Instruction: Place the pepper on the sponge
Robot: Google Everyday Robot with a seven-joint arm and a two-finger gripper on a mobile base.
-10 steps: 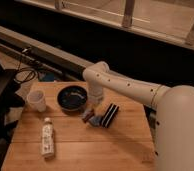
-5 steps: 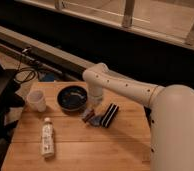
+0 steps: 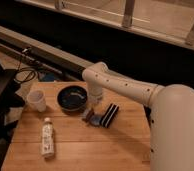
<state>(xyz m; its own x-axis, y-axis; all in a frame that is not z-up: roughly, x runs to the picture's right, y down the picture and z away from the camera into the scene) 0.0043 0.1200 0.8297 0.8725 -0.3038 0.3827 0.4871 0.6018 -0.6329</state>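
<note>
My gripper (image 3: pixel 92 106) hangs at the end of the white arm, low over the middle of the wooden table (image 3: pixel 80 150), just right of the bowl. Directly under it lies the blue-grey sponge (image 3: pixel 96 120). A small dark red pepper (image 3: pixel 88 115) shows at the sponge's left edge, right below the gripper. I cannot tell whether the pepper rests on the sponge, but it is no longer held.
A dark bowl (image 3: pixel 72 97) stands left of the gripper and a white cup (image 3: pixel 37 101) further left. A black block with white stripes (image 3: pixel 109 115) touches the sponge's right side. A white bottle (image 3: pixel 47 140) lies near the front left. Cables run behind the table.
The arm's large near section has shifted slightly up and left in view. The gripper stays over the same spot by the sponge.
</note>
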